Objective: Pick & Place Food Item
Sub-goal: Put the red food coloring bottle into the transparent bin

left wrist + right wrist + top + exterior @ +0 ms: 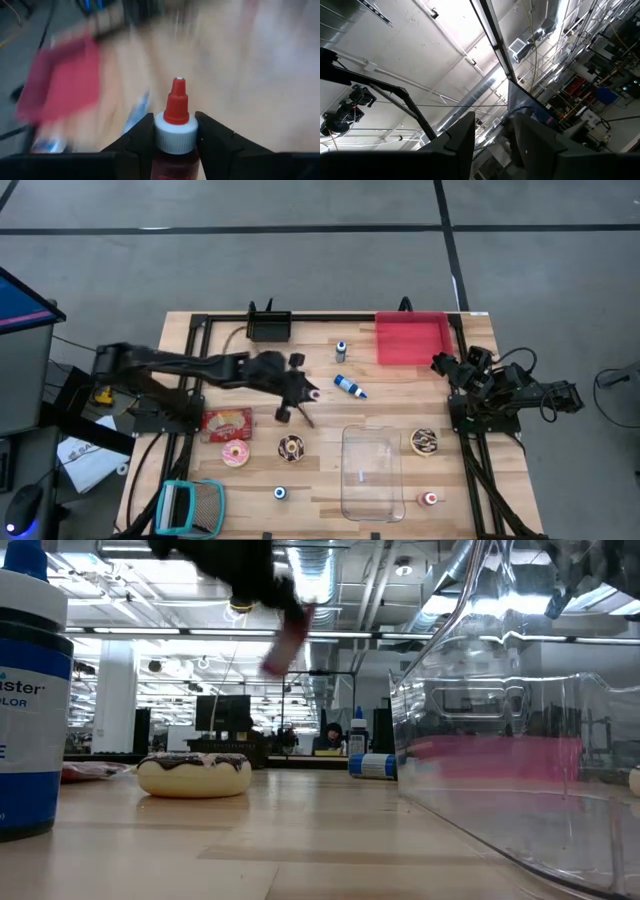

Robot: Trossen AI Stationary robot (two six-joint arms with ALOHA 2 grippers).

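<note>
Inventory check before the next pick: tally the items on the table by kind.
Doughnuts: 3
Small bottles: 5, one held by the left gripper
Trays or bins: 3, red, black, clear
Snack packet: 1
Teal basket: 1
Total: 13

Blue-labelled bottle [30, 690], low view: partial "aster", "OLOR", "E"; nothing else legible.
</note>
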